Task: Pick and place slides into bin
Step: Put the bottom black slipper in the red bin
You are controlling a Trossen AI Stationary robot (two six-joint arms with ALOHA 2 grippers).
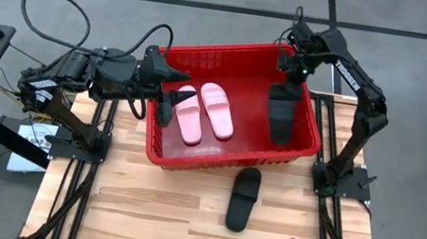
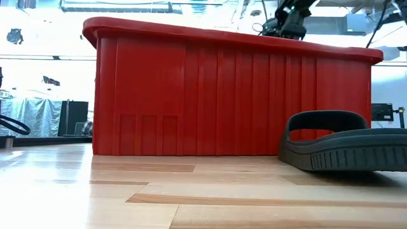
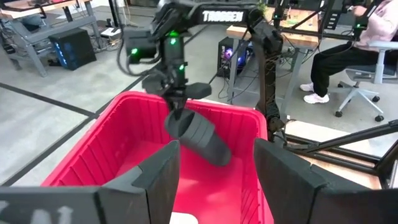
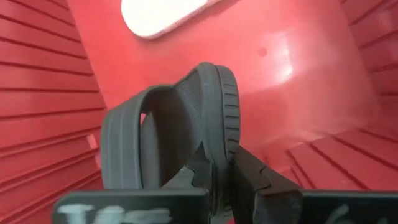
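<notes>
Red plastic fills most of my screens: the bin [image 1: 230,152] sits on the wooden table [image 1: 149,212], toward its far side. My right gripper [image 4: 224,163] hangs over the bin's right end, pinching a black slide [image 1: 281,113] by the edge of its sole so that the sandal dangles inside the walls, strap side facing the bin's near wall. From the left wrist camera I see that same slide tilted, its lower end above the floor of the bin; whether it touches the floor I can't quite say from these angles. Two pale pink slides [image 1: 204,112] lie side by side on the bin floor, left of centre. My left gripper [image 1: 164,112] hovers over the bin's left end, its fingers [image 3: 158,180] half open with nothing between them. The other black slide [image 1: 242,198] lies on the table just outside the bin's near wall, close to but apart from it.
</notes>
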